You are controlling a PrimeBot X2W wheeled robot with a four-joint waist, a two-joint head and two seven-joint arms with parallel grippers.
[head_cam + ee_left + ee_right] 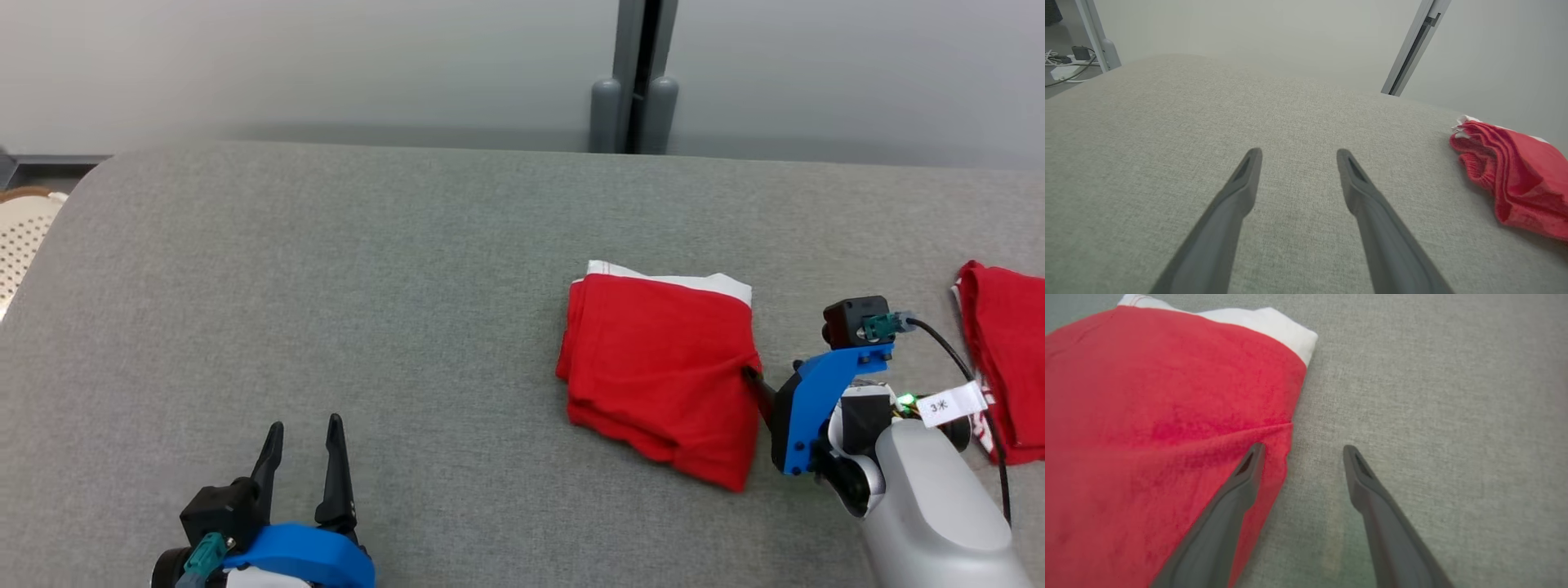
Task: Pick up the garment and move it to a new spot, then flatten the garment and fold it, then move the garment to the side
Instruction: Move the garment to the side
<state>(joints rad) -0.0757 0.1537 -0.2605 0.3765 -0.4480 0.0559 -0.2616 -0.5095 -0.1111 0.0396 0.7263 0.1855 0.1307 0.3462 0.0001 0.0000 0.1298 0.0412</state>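
— Where is the folded red garment point(660, 371) found?
— Right of centre on the grey cushion point(326, 269). The right gripper point(1302, 451) is held open at its right edge, one finger over the cloth (contact cannot be told).
— And around it?
— A second red cloth point(1008, 367) is seen further right. The left gripper point(304, 437) is spread open, empty, near left.

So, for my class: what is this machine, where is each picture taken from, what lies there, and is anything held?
A wheeled robot with two arms, each ending in a two-fingered tool. One picture looks down from its head; the others look along each arm's tool. On the grey surface lies a folded red garment with a white band; a second red garment sits at the right. The left tool hangs open over bare surface. The right tool is open at the folded garment's edge, one finger over it. Nothing is held.
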